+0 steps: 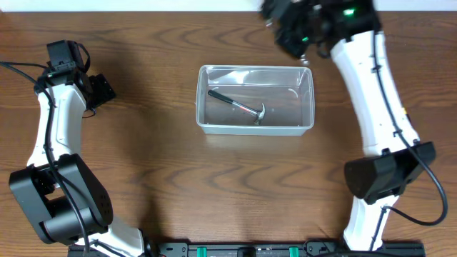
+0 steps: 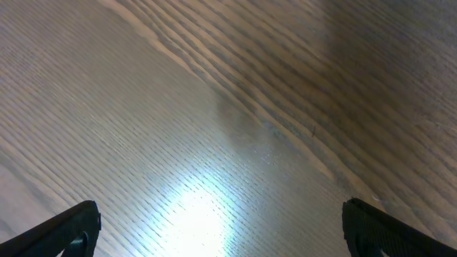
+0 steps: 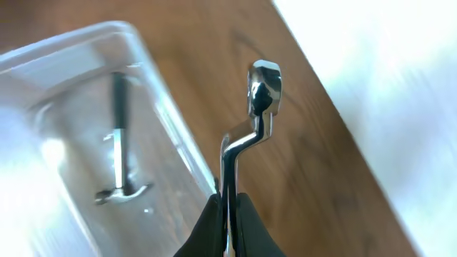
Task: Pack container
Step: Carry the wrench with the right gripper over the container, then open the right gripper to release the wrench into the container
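Note:
The clear plastic container [image 1: 308, 100] sits mid-table with a small claw hammer [image 1: 239, 107] lying inside it. It also shows in the right wrist view [image 3: 153, 93], with the hammer [image 3: 121, 153] in it. My right gripper [image 3: 228, 214] is shut on a shiny offset ring wrench [image 3: 246, 135] and holds it in the air beside the container's far right corner; in the overhead view the gripper [image 1: 303, 46] is at that corner. My left gripper [image 2: 221, 228] is open and empty over bare wood at the far left [image 1: 100, 89].
The wooden table's far edge meets a white wall [image 3: 385, 86] just behind the right gripper. Both arm bases [image 1: 385, 175] stand at the table's front.

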`<state>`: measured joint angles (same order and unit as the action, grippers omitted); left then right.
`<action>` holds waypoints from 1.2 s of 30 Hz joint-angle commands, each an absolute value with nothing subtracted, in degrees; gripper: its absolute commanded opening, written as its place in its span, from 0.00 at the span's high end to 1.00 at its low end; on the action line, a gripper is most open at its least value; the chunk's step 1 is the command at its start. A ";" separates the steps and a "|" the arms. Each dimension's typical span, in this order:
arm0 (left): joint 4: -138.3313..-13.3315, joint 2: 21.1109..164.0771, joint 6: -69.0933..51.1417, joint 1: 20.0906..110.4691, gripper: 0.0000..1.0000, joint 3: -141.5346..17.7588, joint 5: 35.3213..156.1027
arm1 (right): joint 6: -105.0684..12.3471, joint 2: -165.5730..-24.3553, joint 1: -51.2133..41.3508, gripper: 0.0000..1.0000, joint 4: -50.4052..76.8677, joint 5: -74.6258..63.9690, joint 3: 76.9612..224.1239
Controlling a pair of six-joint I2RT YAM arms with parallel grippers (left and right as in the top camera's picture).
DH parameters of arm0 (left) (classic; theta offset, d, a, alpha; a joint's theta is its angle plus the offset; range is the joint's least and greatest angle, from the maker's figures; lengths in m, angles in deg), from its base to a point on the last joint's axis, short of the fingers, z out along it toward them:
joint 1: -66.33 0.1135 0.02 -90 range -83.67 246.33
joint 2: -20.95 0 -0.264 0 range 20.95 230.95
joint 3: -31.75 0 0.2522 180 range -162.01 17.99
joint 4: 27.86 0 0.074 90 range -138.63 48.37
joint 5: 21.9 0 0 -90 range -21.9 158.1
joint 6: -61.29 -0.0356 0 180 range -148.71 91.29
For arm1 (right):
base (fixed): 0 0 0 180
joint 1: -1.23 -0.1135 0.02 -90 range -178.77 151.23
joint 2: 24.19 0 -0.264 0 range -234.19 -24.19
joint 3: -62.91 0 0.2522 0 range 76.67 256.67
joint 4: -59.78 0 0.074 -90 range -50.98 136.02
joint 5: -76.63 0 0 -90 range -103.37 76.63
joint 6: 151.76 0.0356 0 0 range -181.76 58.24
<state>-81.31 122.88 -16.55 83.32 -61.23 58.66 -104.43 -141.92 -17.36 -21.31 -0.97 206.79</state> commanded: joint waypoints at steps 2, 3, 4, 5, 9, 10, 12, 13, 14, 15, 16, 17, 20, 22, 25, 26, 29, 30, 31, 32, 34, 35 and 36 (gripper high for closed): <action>-81.48 123.40 -16.44 83.45 0.02 -62.50 57.99 | -114.90 -141.53 -20.46 0.99 -21.60 -0.03 204.15; -81.48 123.40 -16.46 83.45 0.02 -62.50 57.99 | -115.04 -141.53 -21.03 0.99 -21.58 -0.01 203.10; -81.48 123.40 -16.46 83.45 0.02 -62.50 57.99 | -115.04 -141.53 -21.42 0.99 -21.51 -0.01 201.94; -81.48 123.40 -16.46 83.45 0.02 -62.50 57.99 | -115.30 -141.53 -21.86 0.99 -21.44 0.06 200.41; -81.48 123.40 -16.46 83.45 0.02 -62.50 57.99 | -115.63 -141.53 -22.71 0.99 -20.29 0.08 193.39; -81.48 123.40 -16.46 83.45 0.02 -62.50 57.99 | -115.63 -141.53 -22.76 0.99 -19.48 0.08 191.32; -81.48 123.40 -16.44 83.45 0.02 -62.50 57.99 | -115.63 -141.53 -22.76 0.99 -17.58 -0.01 187.54; -81.48 123.40 -16.46 83.45 0.02 -62.50 57.99 | -115.63 -141.53 -22.76 0.99 -16.29 -0.01 185.50; -81.48 123.40 -16.46 83.45 0.02 -62.50 57.99 | -115.60 -141.53 -22.76 0.99 -15.28 0.02 183.91; -81.48 123.40 -16.44 83.45 0.02 -62.50 57.99 | -115.60 -141.53 -22.76 0.99 -13.97 0.02 182.03; -81.48 123.40 -16.44 83.45 0.02 -62.50 57.99 | -115.58 -141.53 -22.73 0.99 -12.70 0.02 180.24; -81.48 123.40 -16.46 83.45 0.02 -62.50 57.99 | -115.58 -141.53 -22.76 0.98 -11.43 0.02 178.44; -81.48 123.40 -16.46 83.45 0.02 -62.50 57.99 | -115.56 -141.53 -22.76 0.95 -8.59 0.06 173.87; -81.48 123.40 -16.46 83.45 0.02 -62.50 57.99 | -115.58 -141.53 -22.76 0.95 -7.00 0.04 171.19; -81.48 123.40 -16.46 83.45 0.02 -62.50 57.99 | -115.56 -141.53 -22.69 0.96 -4.90 0.04 168.15; -81.48 123.40 -16.46 83.45 0.02 -62.50 57.99 | -115.56 -141.53 -22.69 0.97 -4.29 0.04 167.27; -81.48 123.40 -16.46 83.45 0.02 -62.50 57.99 | -115.32 -141.53 -22.69 0.97 -3.17 0.06 165.66; -81.48 123.40 -16.46 83.45 0.02 -62.50 57.99 | -115.10 -141.53 -22.69 0.95 -3.06 0.06 165.50; -81.48 123.40 -16.46 83.45 0.02 -62.50 57.99 | -114.49 -141.53 -22.69 0.79 -2.82 0.06 165.44; -81.48 123.40 -16.46 83.45 0.02 -62.50 57.99 | -113.42 -141.53 -22.69 0.55 -2.36 0.06 165.44; -81.48 123.40 -16.44 83.45 0.02 -62.50 57.99 | -110.93 -141.53 -22.69 0.30 -1.23 0.06 165.48; -81.48 123.40 -16.46 83.45 0.02 -62.50 57.99 | -109.66 -141.53 -22.69 0.22 -0.81 0.08 165.50; -81.48 123.40 -16.46 83.45 0.02 -62.50 57.99 | -108.67 -141.53 -22.69 0.20 -0.68 0.19 165.66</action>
